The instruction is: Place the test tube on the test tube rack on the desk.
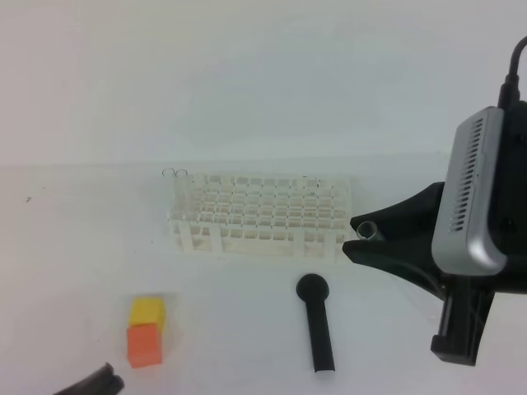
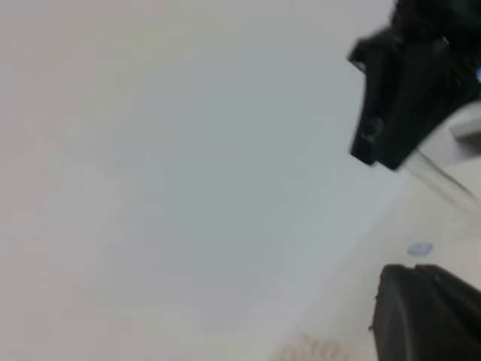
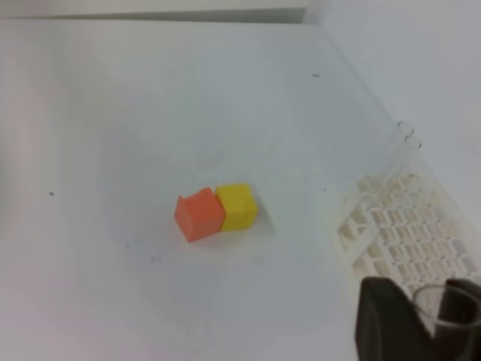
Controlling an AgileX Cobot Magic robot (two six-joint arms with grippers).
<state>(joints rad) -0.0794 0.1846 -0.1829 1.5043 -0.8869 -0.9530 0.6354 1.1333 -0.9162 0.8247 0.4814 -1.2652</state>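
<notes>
- Only the exterior high view shows the black round-headed stick (image 1: 317, 322), lying on the plain white desk (image 1: 74, 247) at 6 o'clock from the white plastic lattice test tube rack (image 1: 259, 216).
- The right wrist view and the exterior high view show the orange cube (image 3: 199, 214) touching the yellow cube (image 3: 237, 205) side by side.
- No readable writing shows.
- The right gripper (image 1: 361, 237) has its black fingers (image 1: 403, 216) clamped on the slim clear test tube (image 1: 367, 230), just beside the rack's 3 o'clock end.
- The left gripper (image 1: 92, 383) sits at the lower edge; its fingers' gap I cannot tell.
</notes>
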